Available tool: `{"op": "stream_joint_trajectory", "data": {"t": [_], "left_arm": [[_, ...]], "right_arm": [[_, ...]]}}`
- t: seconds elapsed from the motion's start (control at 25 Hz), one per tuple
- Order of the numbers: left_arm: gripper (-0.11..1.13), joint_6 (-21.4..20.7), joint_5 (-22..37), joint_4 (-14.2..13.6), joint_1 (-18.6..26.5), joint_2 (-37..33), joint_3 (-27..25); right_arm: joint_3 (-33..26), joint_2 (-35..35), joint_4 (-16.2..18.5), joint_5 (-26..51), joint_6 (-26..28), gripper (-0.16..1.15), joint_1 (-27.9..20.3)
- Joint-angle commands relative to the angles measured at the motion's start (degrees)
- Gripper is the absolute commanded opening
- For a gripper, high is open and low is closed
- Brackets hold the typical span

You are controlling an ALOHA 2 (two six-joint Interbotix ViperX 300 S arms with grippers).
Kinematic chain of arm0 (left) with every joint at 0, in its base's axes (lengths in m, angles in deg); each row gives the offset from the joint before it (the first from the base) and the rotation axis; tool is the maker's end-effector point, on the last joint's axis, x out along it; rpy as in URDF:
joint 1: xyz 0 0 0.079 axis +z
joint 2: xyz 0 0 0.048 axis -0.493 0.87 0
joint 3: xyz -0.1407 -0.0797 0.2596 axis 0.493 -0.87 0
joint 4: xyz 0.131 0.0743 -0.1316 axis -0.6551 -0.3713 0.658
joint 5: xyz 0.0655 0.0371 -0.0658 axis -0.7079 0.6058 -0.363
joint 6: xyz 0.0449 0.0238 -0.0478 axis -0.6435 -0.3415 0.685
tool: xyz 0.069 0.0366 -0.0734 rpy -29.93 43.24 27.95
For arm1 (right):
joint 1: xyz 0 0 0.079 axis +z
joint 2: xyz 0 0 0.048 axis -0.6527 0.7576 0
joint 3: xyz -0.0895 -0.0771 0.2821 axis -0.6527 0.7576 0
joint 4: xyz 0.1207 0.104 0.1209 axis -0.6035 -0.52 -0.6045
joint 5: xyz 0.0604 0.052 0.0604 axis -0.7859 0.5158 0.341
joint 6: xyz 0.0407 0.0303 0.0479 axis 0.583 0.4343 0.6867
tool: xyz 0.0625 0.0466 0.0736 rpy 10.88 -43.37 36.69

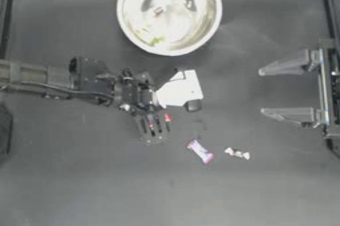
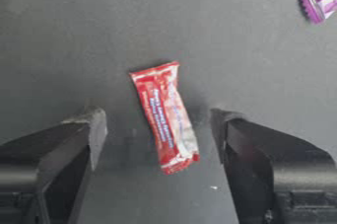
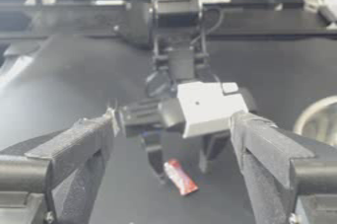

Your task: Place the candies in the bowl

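Note:
The bowl (image 1: 169,11) stands at the table's far middle, with a yellow-green candy (image 1: 156,41) inside near its rim. My left gripper (image 1: 154,126) is open and low over the table's middle. A red candy (image 2: 166,117) lies flat on the table between its fingers (image 2: 79,134), untouched; it also shows as the red candy (image 1: 167,117) from above. A purple-white candy (image 1: 200,151) and a small whitish candy (image 1: 237,154) lie on the table just beyond the left gripper. My right gripper (image 1: 274,90) waits open at the right side.
The left arm's white wrist block (image 1: 178,89) sits between the bowl and the red candy. The table's raised edge (image 1: 325,11) runs along the right side, by the right arm's mount.

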Motion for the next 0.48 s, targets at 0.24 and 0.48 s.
{"op": "stream_joint_trajectory", "data": {"t": [0.24, 0.48], "left_arm": [[0.87, 0.0, 0.7, -0.1, 0.2, -0.4, 1.7], [0.85, -0.3, 1.0, 0.1, 0.0, 0.5, 2.6]], "right_arm": [[-1.1, 0.2, -0.2, -0.6, 0.1, 0.98, 0.1], [-1.1, 0.1, -0.1, -0.8, 0.1, 0.98, 0.2]]}}
